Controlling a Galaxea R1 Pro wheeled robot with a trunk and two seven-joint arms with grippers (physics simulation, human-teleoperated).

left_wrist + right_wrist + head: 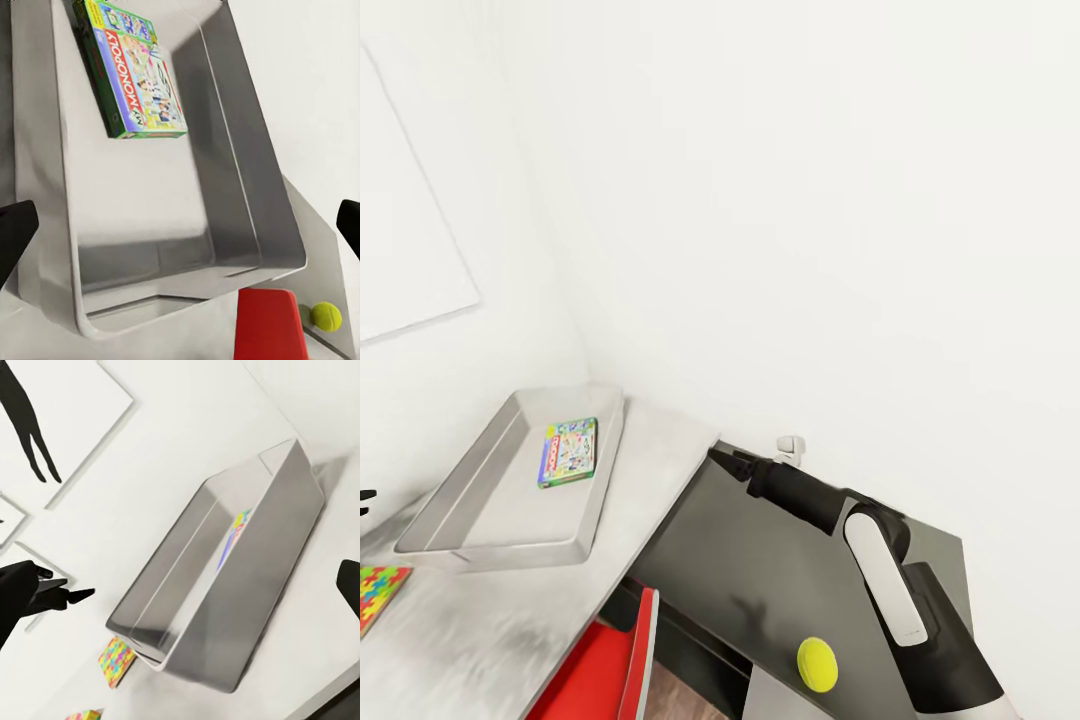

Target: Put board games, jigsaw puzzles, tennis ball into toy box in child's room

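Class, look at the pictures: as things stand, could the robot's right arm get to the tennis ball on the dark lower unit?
Probably yes. The tennis ball lies alone on the dark lower unit, right beside the right arm, with nothing over it. The right gripper points beyond it, so the arm must pull back.

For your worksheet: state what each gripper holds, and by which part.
Nothing: the left gripper hangs open above the toy box, and the right gripper is open too.
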